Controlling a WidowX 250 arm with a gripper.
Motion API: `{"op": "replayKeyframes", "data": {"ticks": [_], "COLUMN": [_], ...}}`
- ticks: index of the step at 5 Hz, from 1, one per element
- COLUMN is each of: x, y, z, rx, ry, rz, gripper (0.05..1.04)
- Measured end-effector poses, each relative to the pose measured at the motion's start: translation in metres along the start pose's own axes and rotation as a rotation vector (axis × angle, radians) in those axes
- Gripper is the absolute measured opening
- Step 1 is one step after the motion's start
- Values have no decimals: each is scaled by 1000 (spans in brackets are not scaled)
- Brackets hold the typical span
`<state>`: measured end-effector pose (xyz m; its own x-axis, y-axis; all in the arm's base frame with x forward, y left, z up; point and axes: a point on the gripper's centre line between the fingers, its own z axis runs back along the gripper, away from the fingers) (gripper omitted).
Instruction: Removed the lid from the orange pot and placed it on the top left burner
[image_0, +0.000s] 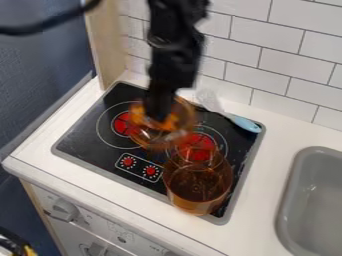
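From my end, the white counter (304, 135) spreads beneath the gripper (159, 119), with the black stove (87, 135) directly under it. The grey sink (290, 200) sits well off to its right in my view. Nearer the camera than the gripper and a bit right, the see-through orange pot (198, 187) stands on the stove. I've got the lid (175, 134) pinched in the gripper, up above the stove, motion-blurred. Just behind, to the right, lies the blue-handled spatula (246, 124).

From my end I can read no words or numbers; the small print (159, 248) on the front panel (99, 226) is too blurred.
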<state>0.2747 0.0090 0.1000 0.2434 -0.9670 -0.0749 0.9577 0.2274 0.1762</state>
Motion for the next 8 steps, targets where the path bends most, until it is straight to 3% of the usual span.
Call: {"op": "replayKeyframes", "data": {"ticks": [2, 4, 6, 7, 8], "x": [-42, -85, -93, -91, -87], "y": [50, 88, 106, 113, 117], "z": [-29, -63, -107, -119, -122], "rx": [-30, -75, -153, -169, -151], "ry": [78, 106, 121, 110, 86], "rz": [98, 210, 220, 222, 223], "gripper": [375, 375, 375, 375, 423]}}
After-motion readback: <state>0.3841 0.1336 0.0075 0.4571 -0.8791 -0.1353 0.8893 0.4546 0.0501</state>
